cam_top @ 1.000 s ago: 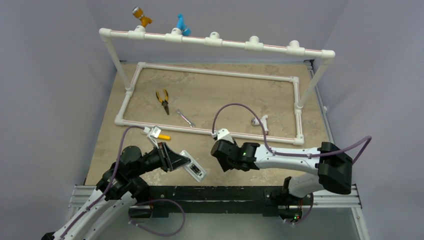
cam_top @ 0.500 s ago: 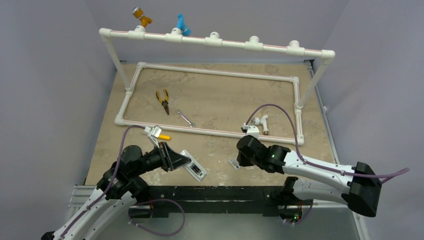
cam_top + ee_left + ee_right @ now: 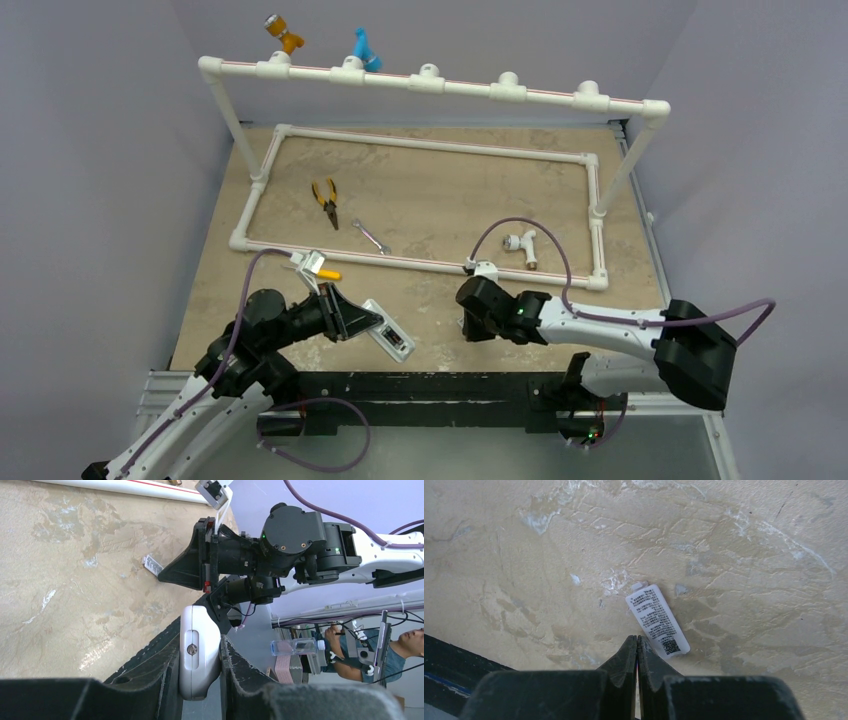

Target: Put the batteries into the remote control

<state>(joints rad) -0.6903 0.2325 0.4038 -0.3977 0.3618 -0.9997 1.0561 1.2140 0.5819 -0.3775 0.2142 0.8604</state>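
The left gripper [image 3: 366, 322] is clamped on the remote [image 3: 199, 650], one finger against its upturned face and the other against its underside. It holds the remote outside the frame [image 3: 280, 248], on the near side of the near rail and below the frame's left half. The remote's free end reaches almost to the table's [image 3: 430, 298] near edge. From above its upturned face shows a dark recess, but whether batteries lie in it cannot be told. The right gripper [image 3: 637, 647] is pressed shut on nothing, its tips low over the table, also outside the near rail and below the frame's right half. A small white cover [image 3: 657, 620] lies flat, printed side up, just beside those tips, one long edge close to them and the other edges free. Bare tabletop runs between remote and cover. A yellow screwdriver [image 3: 327, 273] lies just outside the near rail, beyond the left gripper. Inside the frame, pliers [image 3: 325, 202] and a wrench [image 3: 371, 236] lie in the left half, and a white fitting [image 3: 524, 245] lies near the near right corner. The middle and far side are bare.
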